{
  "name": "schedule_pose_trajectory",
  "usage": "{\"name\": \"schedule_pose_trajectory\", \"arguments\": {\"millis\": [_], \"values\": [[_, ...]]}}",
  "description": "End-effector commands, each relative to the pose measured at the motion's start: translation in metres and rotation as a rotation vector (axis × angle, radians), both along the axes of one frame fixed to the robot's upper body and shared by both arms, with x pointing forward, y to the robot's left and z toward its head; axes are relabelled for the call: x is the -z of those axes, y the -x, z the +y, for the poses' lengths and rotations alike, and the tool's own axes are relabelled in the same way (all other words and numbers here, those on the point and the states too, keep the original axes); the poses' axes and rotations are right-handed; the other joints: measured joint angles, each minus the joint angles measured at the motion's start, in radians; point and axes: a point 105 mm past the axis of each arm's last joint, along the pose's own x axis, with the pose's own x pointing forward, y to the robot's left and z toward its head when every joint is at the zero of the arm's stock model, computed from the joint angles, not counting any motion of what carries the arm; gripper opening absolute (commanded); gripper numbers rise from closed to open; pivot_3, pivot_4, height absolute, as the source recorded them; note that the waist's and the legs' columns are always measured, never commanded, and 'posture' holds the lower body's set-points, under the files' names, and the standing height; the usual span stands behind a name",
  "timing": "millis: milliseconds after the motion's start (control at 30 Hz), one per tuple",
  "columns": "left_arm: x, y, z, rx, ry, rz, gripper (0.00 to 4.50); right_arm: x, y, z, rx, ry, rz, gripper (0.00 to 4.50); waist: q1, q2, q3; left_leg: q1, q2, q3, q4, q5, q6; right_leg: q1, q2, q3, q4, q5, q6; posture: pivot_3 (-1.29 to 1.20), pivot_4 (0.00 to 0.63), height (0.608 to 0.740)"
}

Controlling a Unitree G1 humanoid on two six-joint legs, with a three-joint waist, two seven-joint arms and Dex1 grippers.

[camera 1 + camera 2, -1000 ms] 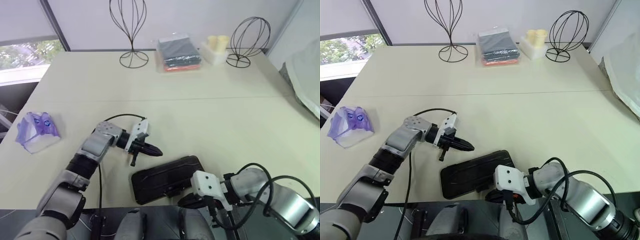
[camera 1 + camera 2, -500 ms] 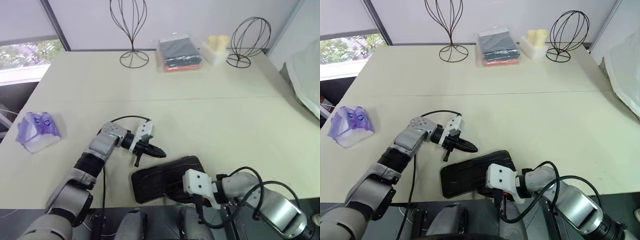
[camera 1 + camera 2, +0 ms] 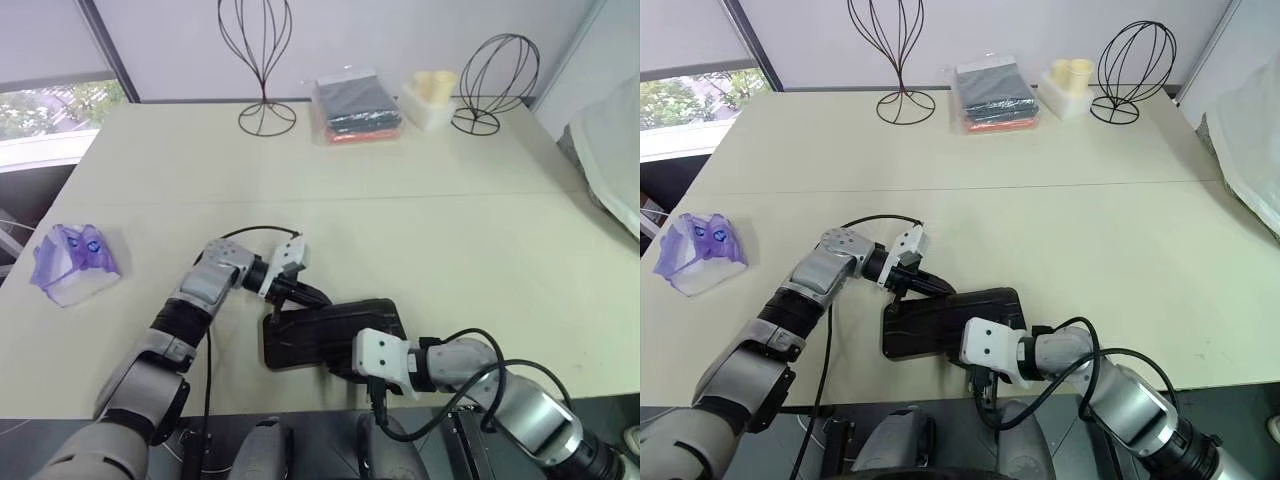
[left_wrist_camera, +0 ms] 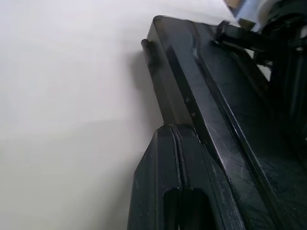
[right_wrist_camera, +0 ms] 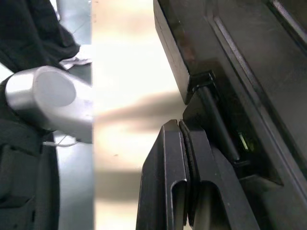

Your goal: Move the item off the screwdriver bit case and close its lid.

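The screwdriver bit case [image 3: 320, 335] lies flat and dark near the table's front edge, and its lid [image 3: 950, 318] looks to be down on it. My left gripper [image 3: 312, 297] is shut, its tips against the middle of the case's far long edge. From the near side my right gripper [image 3: 343, 366], also shut, presses on the case's front edge beside a small black latch [image 5: 211, 96]. The item [image 3: 72, 262], a clear packet with purple print, rests far off at the table's left edge, apart from both grippers.
Two wire head-shaped stands [image 3: 262, 60] [image 3: 495, 75] stand at the back. Between them sit a clear bag of folded dark cloth [image 3: 355, 105] and a white box with pale cups [image 3: 432, 95]. White cloth [image 3: 610, 150] hangs at the right.
My right gripper moved in to the left against the case's near edge. The case turned squarer and slid away from the table's front edge, up to the left gripper's tips.
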Motion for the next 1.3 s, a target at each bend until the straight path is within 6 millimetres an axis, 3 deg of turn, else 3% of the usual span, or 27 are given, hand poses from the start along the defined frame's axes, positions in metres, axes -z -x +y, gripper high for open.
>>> {"name": "schedule_pose_trajectory", "arguments": {"millis": [33, 333, 567, 700, 867, 1033, 1167, 1300], "values": [[0.008, 0.007, -0.005, 0.073, -0.037, -0.018, 0.00, -0.019, -0.036, -0.009, 0.112, 0.006, -0.192, 0.03, 0.000, 0.000, 0.000, 0.000, 0.000, 0.000, 0.000, 0.000, 0.000, 0.000, 0.000, 0.000, 0.000, 0.000, 0.000, 0.00, 0.150, 0.740], [0.021, 0.015, 0.002, 0.121, -0.086, -0.043, 0.00, -0.025, -0.045, -0.012, 0.110, 0.009, -0.247, 0.03, -0.001, 0.000, 0.000, 0.000, 0.000, 0.001, 0.000, 0.000, 0.000, 0.000, 0.000, 0.000, 0.001, 0.000, 0.000, 0.00, 0.150, 0.740], [0.002, 0.002, 0.000, 0.049, -0.011, -0.071, 0.00, -0.025, -0.019, -0.011, 0.035, -0.015, -0.097, 0.03, 0.003, 0.000, 0.000, 0.000, 0.000, 0.000, 0.000, 0.000, 0.000, 0.000, 0.000, 0.000, 0.001, 0.000, 0.000, 0.00, 0.150, 0.740], [-0.023, -0.008, 0.008, -0.023, 0.054, -0.111, 0.00, -0.032, 0.005, -0.021, -0.011, 0.004, 0.008, 0.03, 0.002, 0.000, 0.000, -0.001, 0.000, 0.000, 0.000, 0.000, 0.000, 0.000, 0.000, 0.000, 0.001, 0.000, 0.000, 0.00, 0.150, 0.740], [-0.054, -0.017, 0.026, -0.125, 0.106, -0.165, 0.00, -0.052, 0.013, -0.040, 0.042, 0.006, 0.051, 0.03, -0.003, 0.000, 0.000, -0.001, 0.000, -0.002, 0.000, 0.000, 0.000, -0.002, 0.000, 0.000, 0.001, 0.000, 0.000, 0.00, 0.150, 0.740], [-0.090, -0.018, 0.057, -0.243, 0.139, -0.231, 0.00, -0.094, -0.005, -0.075, 0.155, 0.007, -0.033, 0.03, 0.000, -0.001, 0.000, -0.001, 0.000, -0.002, 0.000, 0.000, 0.000, -0.002, 0.000, 0.000, 0.001, 0.000, 0.000, 0.00, 0.150, 0.740], [-0.105, -0.001, 0.073, -0.314, 0.153, -0.254, 0.00, -0.134, -0.021, -0.105, 0.227, 0.020, -0.129, 0.03, 0.000, 0.000, 0.000, -0.001, 0.001, -0.002, -0.001, 0.000, 0.000, -0.002, 0.000, 0.001, 0.001, 0.000, 0.000, 0.00, 0.150, 0.740], [-0.103, 0.026, 0.077, -0.364, 0.154, -0.248, 0.00, -0.159, -0.028, -0.118, 0.240, 0.045, -0.193, 0.03, 0.000, 0.000, 0.000, -0.001, 0.001, -0.002, -0.002, 0.000, 0.000, -0.002, 0.000, 0.001, 0.001, 0.000, 0.000, 0.00, 0.150, 0.740]]}}
